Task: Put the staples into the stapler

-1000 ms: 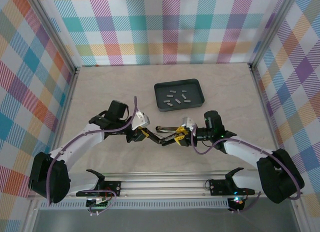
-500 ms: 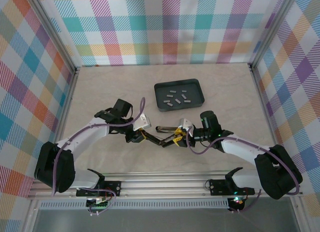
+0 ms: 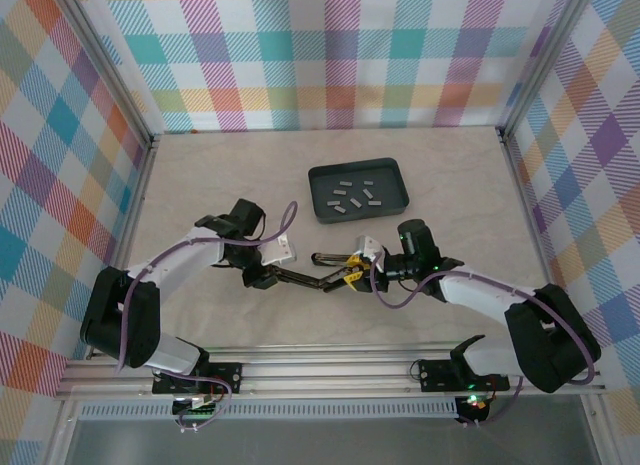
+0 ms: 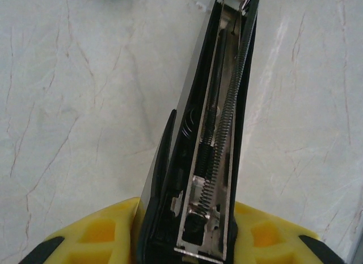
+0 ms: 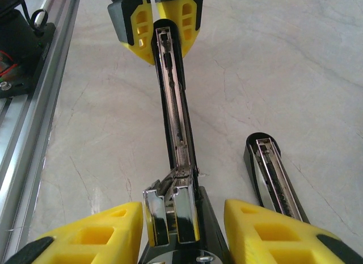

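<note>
The stapler (image 3: 300, 277) has been pulled open flatter, ready for filling. Left jaws pinch its top end, right jaws pinch its base. The staples (image 3: 352, 195) lie in the tray (image 3: 325, 213) behind the stapler.

Left arm (image 3: 165, 273), right arm (image 3: 482, 293): white tubular link shells, black joint housings, bulky black base joints. Purple cable (image 3: 285, 215): one looped loosely along each arm. Left gripper (image 3: 268, 276), right gripper (image 3: 354, 277): yellow moulded fingers (image 5: 108, 233) with recessed pockets, black tips.
</note>
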